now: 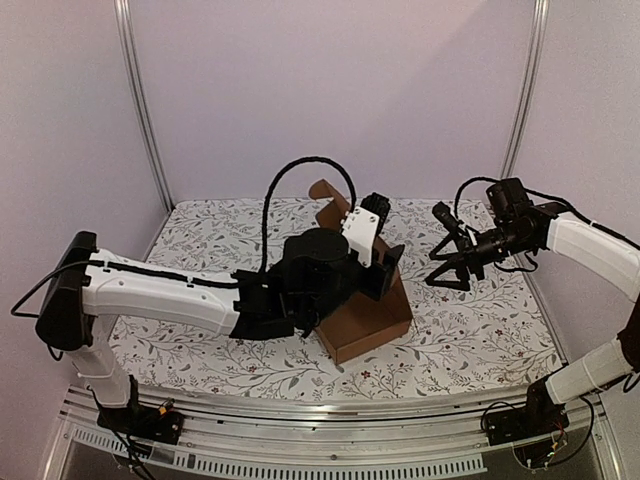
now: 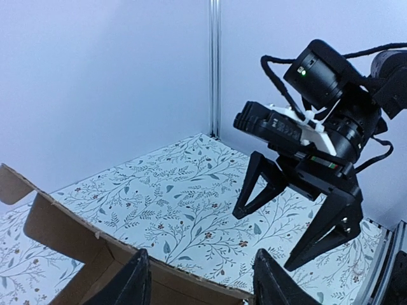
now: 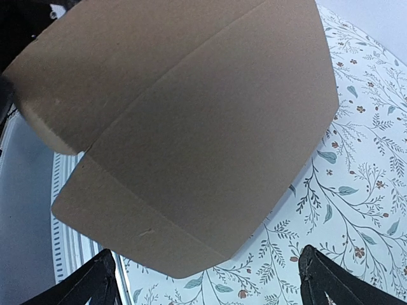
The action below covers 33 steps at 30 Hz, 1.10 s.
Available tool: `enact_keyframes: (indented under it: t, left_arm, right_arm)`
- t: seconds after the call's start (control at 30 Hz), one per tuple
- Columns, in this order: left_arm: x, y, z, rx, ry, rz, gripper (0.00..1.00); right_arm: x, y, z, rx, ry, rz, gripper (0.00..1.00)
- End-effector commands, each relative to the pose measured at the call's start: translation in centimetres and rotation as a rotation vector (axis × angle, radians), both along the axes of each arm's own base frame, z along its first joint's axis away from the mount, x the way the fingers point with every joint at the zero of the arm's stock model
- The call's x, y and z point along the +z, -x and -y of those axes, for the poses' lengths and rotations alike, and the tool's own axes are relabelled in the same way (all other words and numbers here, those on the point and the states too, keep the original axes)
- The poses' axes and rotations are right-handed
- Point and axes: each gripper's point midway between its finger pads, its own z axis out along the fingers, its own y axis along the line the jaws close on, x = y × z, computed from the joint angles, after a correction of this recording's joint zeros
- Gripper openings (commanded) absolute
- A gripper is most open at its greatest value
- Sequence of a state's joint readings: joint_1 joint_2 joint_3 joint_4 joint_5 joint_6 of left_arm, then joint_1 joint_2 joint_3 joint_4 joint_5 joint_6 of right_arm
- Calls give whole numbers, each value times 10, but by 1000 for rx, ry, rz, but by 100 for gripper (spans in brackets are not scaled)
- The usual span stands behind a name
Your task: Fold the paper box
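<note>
We see the brown corrugated paper box point(image 1: 370, 325); left gripper point(image 2: 202, 273) half-parted astride its raw rim, seemingly unclamped; right gripper point(image 2: 267, 240) splayed empty

White arms point(image 1: 150, 293), black looping cables point(image 1: 300, 160)

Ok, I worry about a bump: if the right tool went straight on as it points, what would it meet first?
Probably the paper box: its cardboard panel fills the right wrist view ahead of the open right tool. Depth is unclear.
</note>
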<state>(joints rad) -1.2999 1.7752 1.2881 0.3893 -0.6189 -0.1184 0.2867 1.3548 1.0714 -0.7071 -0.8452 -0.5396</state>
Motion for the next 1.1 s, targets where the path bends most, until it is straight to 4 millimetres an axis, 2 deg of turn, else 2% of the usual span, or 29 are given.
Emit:
enact_keyframes:
  t: [0.0, 0.07, 0.17, 0.27, 0.33, 0.4, 0.47, 0.57, 0.8, 0.9, 1.07]
  left_arm:
    - [-7, -10, -13, -93, -117, 33, 57]
    - [5, -2, -19, -123, -113, 63, 67]
    - [13, 22, -32, -91, -53, 51, 73]
    - [-4, 62, -33, -64, 42, 53, 78]
    - [-22, 81, -19, -48, 40, 42, 79]
    - [-37, 88, -4, 5, 31, 38, 79]
    - [-51, 90, 6, 68, 50, 40, 76]
    - [-62, 84, 7, 170, 133, 49, 69]
    - [-62, 72, 21, 226, 155, 83, 47]
    - [-64, 63, 27, 235, 175, 62, 43]
    - [-69, 37, 23, 293, 202, 5, 36]
  right_arm:
    - [-9, 4, -2, 10, -17, -59, 99]
    - [-11, 2, -2, 8, -13, -59, 99]
    - [-11, 1, -2, 2, -12, -64, 99]
    - [-10, -1, -2, -1, -15, -55, 99]
    - [-9, -4, -2, -5, -20, -52, 99]
    - [-9, -7, -3, -14, -22, -55, 99]
    - [-8, -9, -3, -25, -24, -56, 99]
    - [-8, -13, 1, -57, -18, -51, 99]
    - [-3, -23, 14, -128, -32, -37, 99]
    - [-6, -26, 17, -139, -35, -50, 99]
    - [-8, -29, 21, -152, -43, -66, 99]
